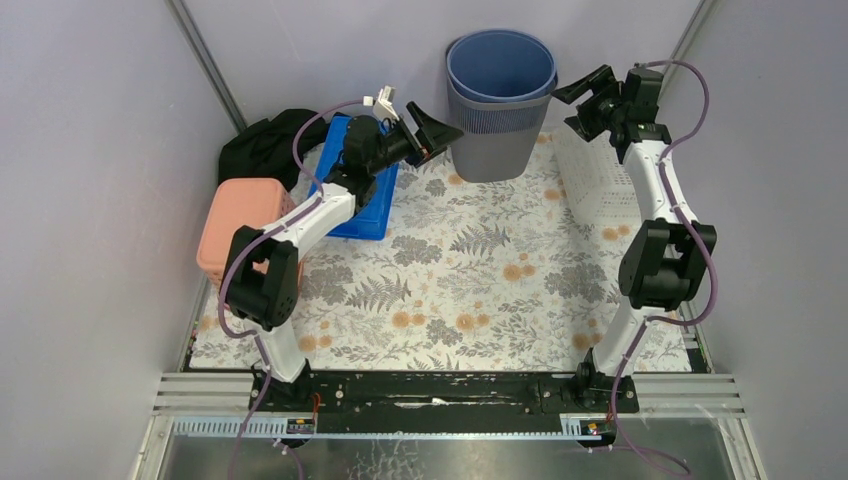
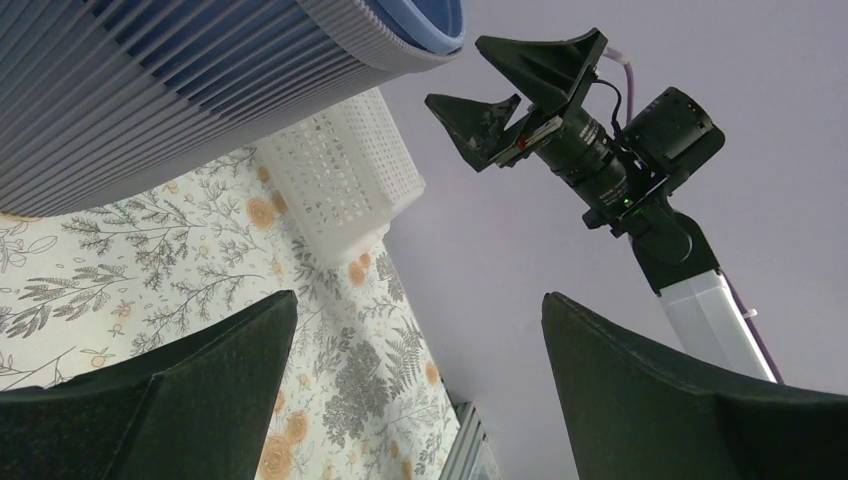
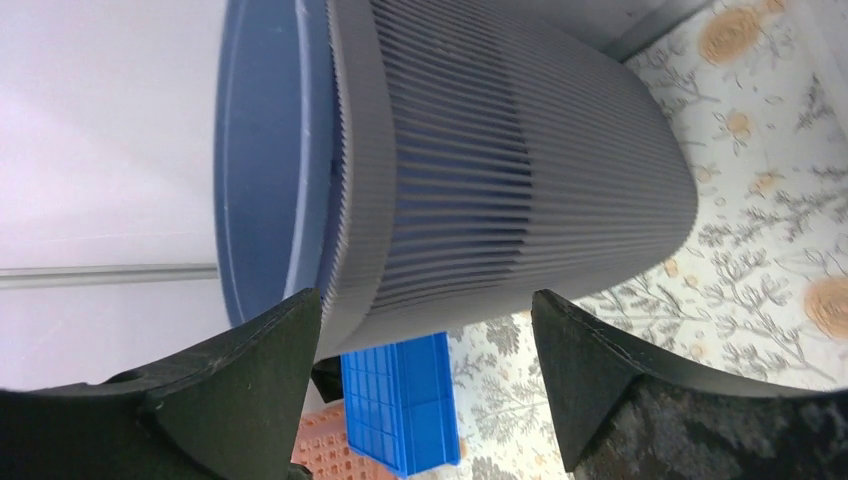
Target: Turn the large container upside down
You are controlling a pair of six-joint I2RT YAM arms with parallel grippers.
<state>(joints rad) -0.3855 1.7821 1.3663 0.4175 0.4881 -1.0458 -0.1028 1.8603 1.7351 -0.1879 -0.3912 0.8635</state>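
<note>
One large container point(image 1: 497, 110): grey ribbed outer wall, blue liner showing at the rim and inside. It stands upright, mouth up, at the far edge of the floral-covered table point(image 1: 470, 290), against the back wall.

Left gripper point(image 2: 420, 385): fingers point(image 2: 200, 390) spread wide, nothing between them. The container's left wall is just beside them, up and to the side in the wrist view; contact can't be made out.

Right gripper point(image 3: 425, 375): fingers point(image 3: 620, 380) well apart, holding nothing. They sit near the rim on the container's right side, with the ribbed wall and blue lip framed beyond the gap. No touch visible.
</note>
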